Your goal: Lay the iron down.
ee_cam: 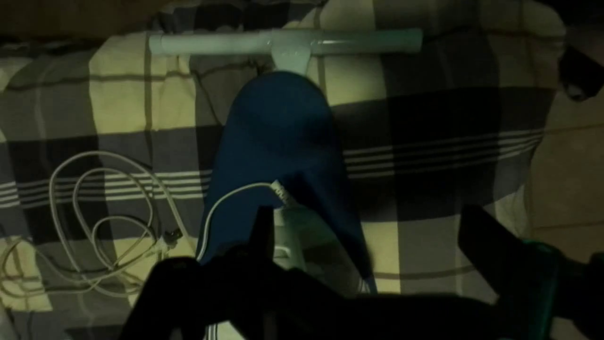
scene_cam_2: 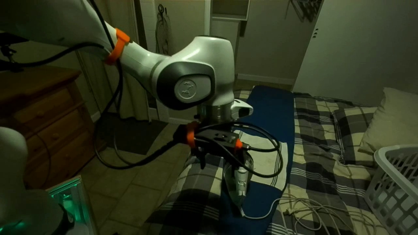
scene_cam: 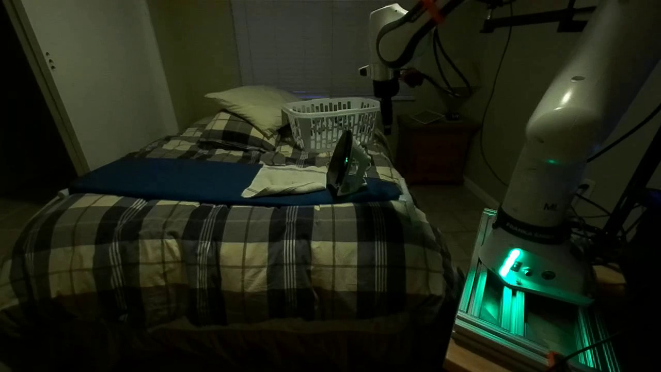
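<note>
Two fingers [ee_cam: 486,245] of my gripper [ee_cam: 369,210] stand wide apart, holding nothing. Beyond them, in the wrist view, the iron [ee_cam: 316,250] shows partly hidden, nearer one finger; in an exterior view it stands upright, clear of the gripper, on the blue ironing board [scene_cam: 170,175]. Beside it lies the white cloth [scene_cam: 286,180]; farther out stands the laundry basket [scene_cam_2: 392,169].

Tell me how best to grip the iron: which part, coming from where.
Take the iron by its handle, probably from above, with the open hand straddling it. The iron stands on end, tip up, soleplate towards the cloth and handle facing away, running roughly upright; the hand points down, so it would likely meet the handle's upper part.
</note>
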`<state>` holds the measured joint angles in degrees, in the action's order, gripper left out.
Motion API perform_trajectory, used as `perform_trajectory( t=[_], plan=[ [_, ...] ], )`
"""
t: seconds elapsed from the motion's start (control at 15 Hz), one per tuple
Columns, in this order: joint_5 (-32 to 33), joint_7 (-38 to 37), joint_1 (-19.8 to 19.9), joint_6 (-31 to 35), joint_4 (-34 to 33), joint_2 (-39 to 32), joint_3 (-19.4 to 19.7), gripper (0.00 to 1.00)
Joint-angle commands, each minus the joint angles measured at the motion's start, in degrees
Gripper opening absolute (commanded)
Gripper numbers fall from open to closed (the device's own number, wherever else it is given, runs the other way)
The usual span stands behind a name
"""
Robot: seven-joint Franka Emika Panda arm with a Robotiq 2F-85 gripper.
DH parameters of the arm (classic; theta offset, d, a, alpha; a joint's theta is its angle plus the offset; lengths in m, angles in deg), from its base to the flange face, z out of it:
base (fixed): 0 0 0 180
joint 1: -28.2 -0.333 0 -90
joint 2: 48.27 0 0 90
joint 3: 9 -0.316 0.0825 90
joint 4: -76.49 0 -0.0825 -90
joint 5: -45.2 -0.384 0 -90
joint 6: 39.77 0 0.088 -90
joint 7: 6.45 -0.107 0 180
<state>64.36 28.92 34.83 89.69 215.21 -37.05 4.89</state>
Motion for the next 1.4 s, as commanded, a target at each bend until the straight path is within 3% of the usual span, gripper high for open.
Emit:
perform_trajectory(
  t=[0.0, 0.07, 0.33, 0.67, 0.93, 1.33],
  plan=[
    [-5.6, 4.5, 0.5, 7.3, -1.1, -4.7, 1.3, 1.0],
    [-2.7, 2.5, 1.0, 5.6, 0.2, -1.9, 0.1, 1.0],
    [-5.1, 2.9, 1.6, 5.9, -1.2, -5.8, 0.6, 1.0],
    [-13.9, 16.9, 3.4, 13.4, -3.6, -13.2, 2.6, 1.0],
    [-22.7, 27.3, 6.1, 15.5, -6.0, -17.6, 0.9, 1.0],
    [-30.6, 38.2, 9.5, 14.9, -11.7, -24.1, -2.8, 1.0]
  ],
)
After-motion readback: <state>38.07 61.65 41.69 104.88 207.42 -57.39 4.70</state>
